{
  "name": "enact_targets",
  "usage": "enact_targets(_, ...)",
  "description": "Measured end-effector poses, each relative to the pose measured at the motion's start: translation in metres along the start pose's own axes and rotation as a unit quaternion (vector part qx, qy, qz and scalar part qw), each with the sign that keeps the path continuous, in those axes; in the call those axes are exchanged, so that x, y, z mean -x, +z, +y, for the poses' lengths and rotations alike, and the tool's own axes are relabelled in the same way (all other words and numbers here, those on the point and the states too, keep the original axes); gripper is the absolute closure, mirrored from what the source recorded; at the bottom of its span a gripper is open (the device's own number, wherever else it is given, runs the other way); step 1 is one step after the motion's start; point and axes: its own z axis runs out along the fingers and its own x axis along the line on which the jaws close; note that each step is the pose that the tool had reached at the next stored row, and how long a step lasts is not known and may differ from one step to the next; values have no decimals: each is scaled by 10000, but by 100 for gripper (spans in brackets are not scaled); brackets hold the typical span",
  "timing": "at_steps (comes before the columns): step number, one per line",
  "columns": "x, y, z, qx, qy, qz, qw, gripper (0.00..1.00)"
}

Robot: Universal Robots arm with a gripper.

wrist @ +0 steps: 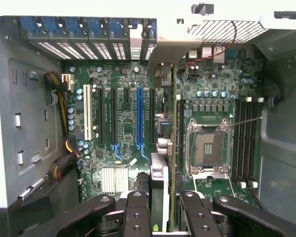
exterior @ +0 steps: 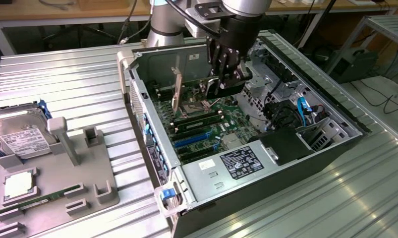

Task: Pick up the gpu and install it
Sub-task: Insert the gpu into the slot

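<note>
Exterior view, from its left: a grey tray (exterior: 86, 173) lies on the slatted metal table (exterior: 73, 89). It carries a silver hard drive (exterior: 20, 139), a square processor chip (exterior: 18, 184) and a narrow green memory stick (exterior: 46, 198).

Toward the middle, the open computer case (exterior: 136, 94) lies on its side, with the motherboard (exterior: 212, 124) facing up. The arm (exterior: 169, 20) reaches down into the case. Its gripper (exterior: 224, 84) is closed narrowly on the gpu (exterior: 177, 89), holding it on edge above the board. The card's metal bracket points toward the case's rear wall, on this view's left.

Further right inside the case are a labelled power supply (exterior: 242, 161), a blue cable (exterior: 303, 106) and the drive bays.

In the wrist view, the gpu (wrist: 173, 148) runs edge-on away from the gripper (wrist: 164, 212), with one finger on each face. It sits above a black slot between the blue slot (wrist: 139, 116) and the empty processor socket (wrist: 207, 148). The socket lies just beside the card. A finned heatsink (wrist: 114, 178) and yellow-and-black cables (wrist: 64, 148) sit beyond the blue slot, well apart from the card. Whether the card's edge touches the slot cannot be told.
</note>
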Motion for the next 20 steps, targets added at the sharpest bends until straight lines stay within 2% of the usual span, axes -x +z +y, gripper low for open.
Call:
enact_targets(10, 2, 169, 8, 2, -39, -1, 10000, 72)
enact_targets(20, -14, 233, 21, 3, -43, -3, 10000, 72)
